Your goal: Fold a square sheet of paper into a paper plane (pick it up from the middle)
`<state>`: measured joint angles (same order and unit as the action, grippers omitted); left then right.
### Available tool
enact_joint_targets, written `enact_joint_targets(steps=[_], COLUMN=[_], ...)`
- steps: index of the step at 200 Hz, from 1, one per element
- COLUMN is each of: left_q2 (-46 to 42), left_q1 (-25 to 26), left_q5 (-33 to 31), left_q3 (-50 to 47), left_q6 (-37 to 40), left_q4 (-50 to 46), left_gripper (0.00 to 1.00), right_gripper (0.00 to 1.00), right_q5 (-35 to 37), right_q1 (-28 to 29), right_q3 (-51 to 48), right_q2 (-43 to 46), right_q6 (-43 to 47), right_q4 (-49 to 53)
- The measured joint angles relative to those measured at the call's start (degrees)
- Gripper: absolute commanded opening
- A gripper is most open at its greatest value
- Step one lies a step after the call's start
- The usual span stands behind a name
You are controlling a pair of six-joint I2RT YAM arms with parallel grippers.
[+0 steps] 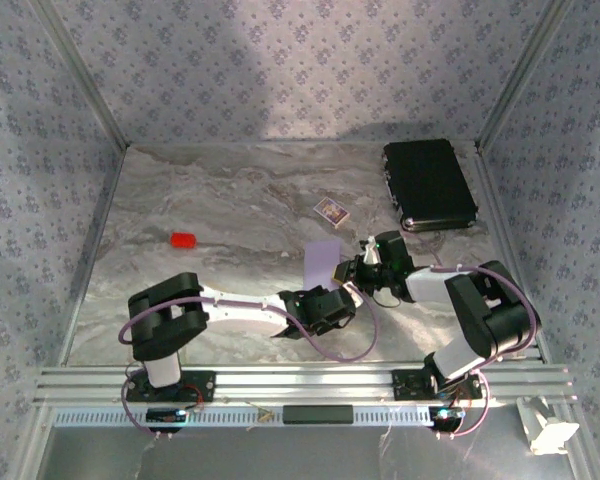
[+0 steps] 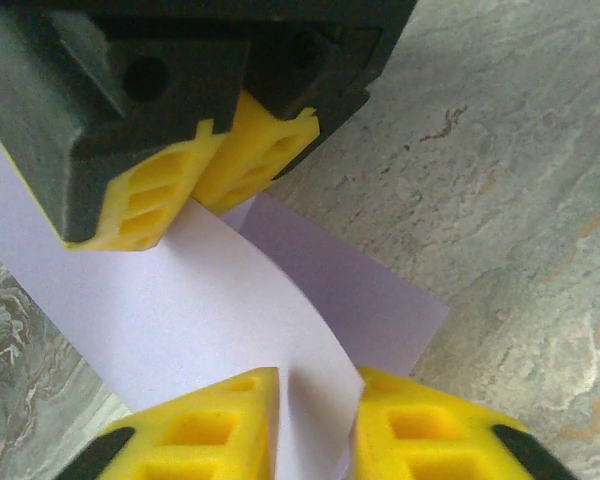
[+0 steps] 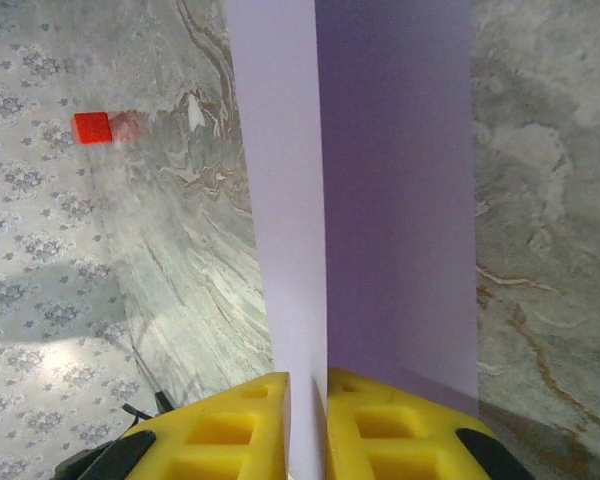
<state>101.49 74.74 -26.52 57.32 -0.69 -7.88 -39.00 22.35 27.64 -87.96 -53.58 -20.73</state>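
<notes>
Lilac paper is the workpiece, and the small red block [image 1: 183, 240] on the marbled table serves as the reference landmark.

1. Left gripper [image 2: 317, 412]: well to the right of the block and nearer the arm bases. Its yellow fingers [image 2: 230, 425] are drawn in on one end of a raised, curving flap, and paper fills the gap between them.
2. The square sheet of paper [image 1: 322, 258]: well right of the block, just beyond the left gripper. It appears half-folded, with one part flat on the table and the other lifted.
3. Right gripper [image 3: 308, 400]: farthest right of the block. Its jaws are slightly open around the lifted flap's other end, with only a thin edge of paper between the pads.

Controlling relation: in the right wrist view the fold line, the sheet's long axis, runs straight away from the right jaws. The lifted part stands left of it and the flat part lies right. Both grippers are already on the flap, so neither needs to reach. The next move probably depends on keeping both grips in line with that axis.
</notes>
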Motion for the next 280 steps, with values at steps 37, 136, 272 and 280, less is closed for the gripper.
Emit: enact_joint_targets(steps=[37, 136, 272, 280], left_q2=[-0.02, -3.54, -2.38, -2.38], left_q1=[-0.5, -15.32, -17.75, -17.75], left_q5=[2.49, 37.42, 47.82, 47.76], left_q3=[0.02, 0.02, -2.23, -2.54], left_q6=[-0.2, -9.84, -18.71, -18.93], left_q4=[-0.02, 2.1, 6.29, 6.38], left_gripper=[0.01, 0.0, 0.01, 0.01], right_gripper=[0.21, 0.36, 0.02, 0.02], right_q5=[0.31, 13.44, 10.47, 10.03], right_q1=[-0.42, -6.91, -5.64, -4.96], right_q3=[0.0, -0.07, -6.43, -6.38], right_q2=[0.7, 23.65, 26.38, 24.46], right_q6=[-0.02, 4.17, 6.91, 6.93], right_q4=[0.92, 24.24, 25.42, 25.27])
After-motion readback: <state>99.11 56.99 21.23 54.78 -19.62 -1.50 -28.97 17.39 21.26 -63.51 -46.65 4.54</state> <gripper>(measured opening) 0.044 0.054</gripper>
